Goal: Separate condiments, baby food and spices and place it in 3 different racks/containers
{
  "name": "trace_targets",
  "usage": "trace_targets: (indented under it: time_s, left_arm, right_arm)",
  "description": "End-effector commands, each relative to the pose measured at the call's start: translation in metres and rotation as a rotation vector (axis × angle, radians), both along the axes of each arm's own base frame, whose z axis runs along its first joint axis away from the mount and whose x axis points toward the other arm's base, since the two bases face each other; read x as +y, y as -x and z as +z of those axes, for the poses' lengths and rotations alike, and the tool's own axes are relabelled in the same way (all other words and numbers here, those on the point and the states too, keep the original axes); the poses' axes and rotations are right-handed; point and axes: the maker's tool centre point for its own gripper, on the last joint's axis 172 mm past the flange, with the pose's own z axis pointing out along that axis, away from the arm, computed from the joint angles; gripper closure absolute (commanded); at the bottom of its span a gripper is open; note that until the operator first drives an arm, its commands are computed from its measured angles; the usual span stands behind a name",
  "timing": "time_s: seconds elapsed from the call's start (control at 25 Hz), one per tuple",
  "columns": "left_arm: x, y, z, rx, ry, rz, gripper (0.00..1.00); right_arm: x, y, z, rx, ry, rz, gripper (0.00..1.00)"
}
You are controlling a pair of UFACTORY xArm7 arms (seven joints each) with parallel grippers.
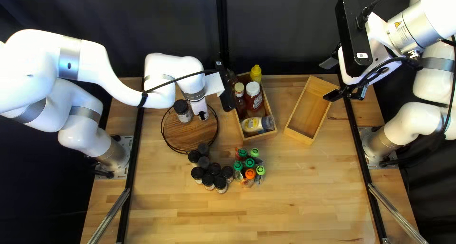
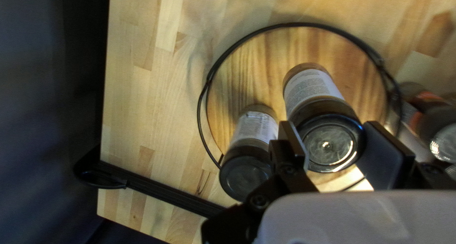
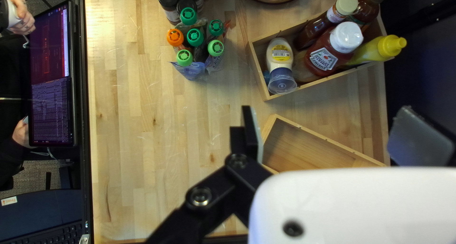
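Observation:
In the top left view, my left gripper (image 1: 203, 114) is over the round wire-rimmed board (image 1: 183, 135), beside a black-lidded spice jar (image 1: 182, 110). The left wrist view has this gripper (image 2: 328, 132) shut on the lid of another spice jar (image 2: 311, 89); its base is clear of the board. My right gripper (image 1: 328, 80), raised near an empty wooden box (image 1: 311, 106), also shows in the right wrist view (image 3: 335, 132), open and holding nothing. Condiment bottles (image 1: 254, 99) fill the middle wooden box (image 1: 260, 136). Several spice jars (image 1: 214, 169) cluster beside capped baby food pouches (image 1: 250, 173).
Black rails (image 1: 135, 153) run along both table sides. The right wrist view shows a person's hands (image 3: 21, 20) by a screen (image 3: 52, 77) beyond the table edge. The middle box stands close to the round board, with the other box on its far side.

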Motion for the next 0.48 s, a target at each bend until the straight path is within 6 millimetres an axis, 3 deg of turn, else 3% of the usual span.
trace_targets:
  time_s: [0.04,0.48]
  left_arm:
    - [0.006,0.004,-0.017,0.003,0.008,0.027,0.99]
    - [0.005,0.002,-0.045,0.003,0.033,0.058,0.95]
  right_arm:
    - [0.0,0.0,0.0,0.0,0.0,0.0,0.0]
    - [0.0,0.0,0.0,0.0,0.0,0.0,0.0]
